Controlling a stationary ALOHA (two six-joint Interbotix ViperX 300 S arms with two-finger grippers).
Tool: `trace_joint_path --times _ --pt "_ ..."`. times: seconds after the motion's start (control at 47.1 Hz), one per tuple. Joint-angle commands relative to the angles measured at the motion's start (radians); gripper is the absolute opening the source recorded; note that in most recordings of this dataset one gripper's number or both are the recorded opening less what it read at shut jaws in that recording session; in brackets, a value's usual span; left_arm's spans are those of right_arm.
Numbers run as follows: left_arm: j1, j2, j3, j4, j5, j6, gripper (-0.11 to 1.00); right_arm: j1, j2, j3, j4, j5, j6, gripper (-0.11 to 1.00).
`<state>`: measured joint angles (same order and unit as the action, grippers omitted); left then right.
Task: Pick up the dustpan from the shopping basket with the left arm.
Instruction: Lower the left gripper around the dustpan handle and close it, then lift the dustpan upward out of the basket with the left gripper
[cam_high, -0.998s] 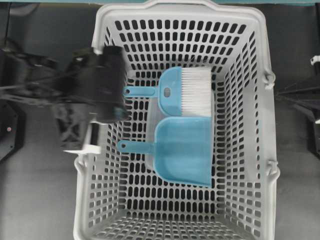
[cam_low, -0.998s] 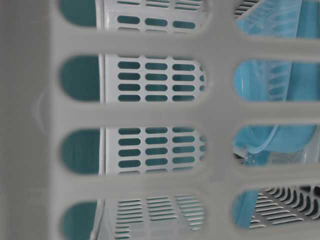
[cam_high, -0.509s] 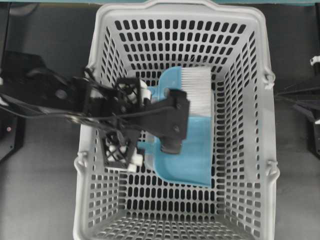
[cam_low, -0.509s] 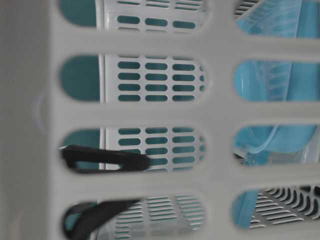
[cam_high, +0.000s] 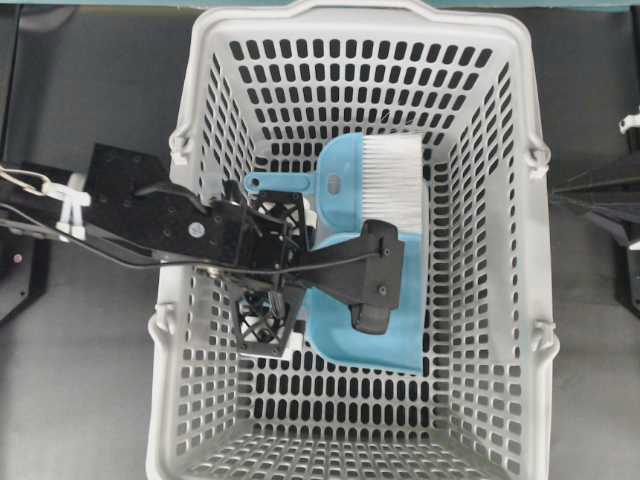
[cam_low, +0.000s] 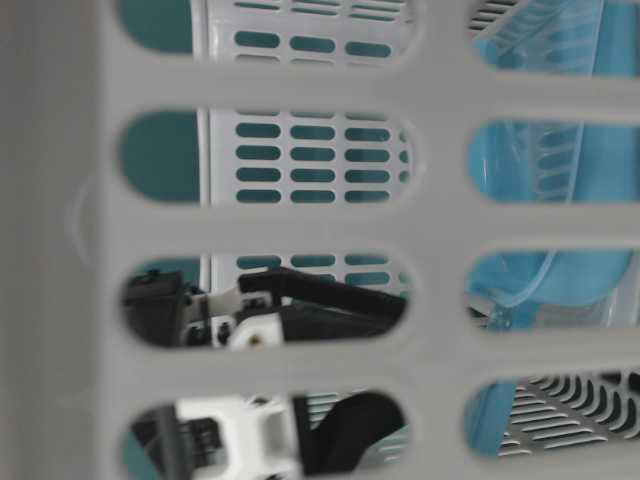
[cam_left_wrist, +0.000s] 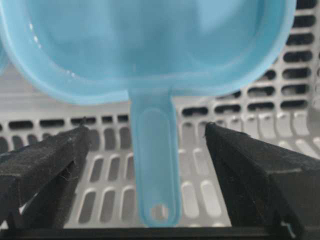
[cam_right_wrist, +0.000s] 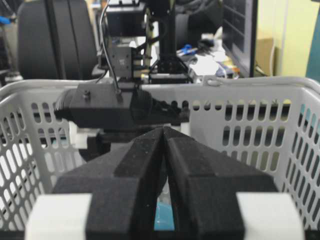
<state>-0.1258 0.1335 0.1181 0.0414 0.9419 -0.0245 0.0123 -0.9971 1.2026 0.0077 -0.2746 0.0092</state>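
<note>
The left hand (cam_left_wrist: 145, 150) is spread wide and grips nothing. In the wrist view its two black fingers (cam_left_wrist: 45, 165) stand on either side of the dustpan's handle (cam_left_wrist: 154, 165), each clear of it with gaps showing. The dustpan (cam_high: 375, 345) lies flat on the floor of the shopping basket (cam_high: 510, 200), its tray stretching away ahead of the hand, the handle pointing back towards the wrist.

The main risk, as I judge it, is the thinness of that handle. It is narrow and smooth and rests close to the slotted floor, so if the fingers close too high they may pinch only its upper edge and it could slip out or twist. If they go too low, a fingertip may catch in one of the floor slots.

The hand brush (cam_high: 385, 185) lies just beyond the hand on one side, touching or overlapping the dustpan's far edge. A lift could drag it along or tip the tray. The heavy tray hanging off a short handle will likely droop once raised.

The basket wall is near the arm, leaving little room to adjust.

The right hand (cam_right_wrist: 164, 165) is pressed closed, empty, outside the basket.
</note>
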Motion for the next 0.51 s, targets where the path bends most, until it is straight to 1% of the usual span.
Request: trace_joint_path --times 0.0,0.233,0.318,0.361,0.403,0.488 --pt "-0.005 0.003 -0.002 0.005 -0.015 -0.005 0.90 0.002 0.006 -0.006 0.003 -0.005 0.002 0.00" --pt "-0.005 0.018 0.029 0.003 -0.028 -0.011 0.89 0.002 0.005 -0.002 0.002 -0.005 0.002 0.00" --pt "-0.005 0.018 0.032 0.005 -0.035 -0.012 0.86 0.000 0.006 -0.002 0.003 -0.005 0.002 0.00" --pt "-0.005 0.018 0.031 0.005 -0.037 -0.009 0.83 0.002 0.006 -0.002 0.003 -0.005 0.002 0.00" --pt "-0.005 0.018 0.031 0.005 -0.040 -0.009 0.78 0.000 0.005 -0.002 0.003 -0.006 0.002 0.00" --pt "-0.005 0.017 0.032 0.003 -0.037 -0.008 0.58 0.000 0.006 -0.002 0.003 -0.006 0.002 0.00"
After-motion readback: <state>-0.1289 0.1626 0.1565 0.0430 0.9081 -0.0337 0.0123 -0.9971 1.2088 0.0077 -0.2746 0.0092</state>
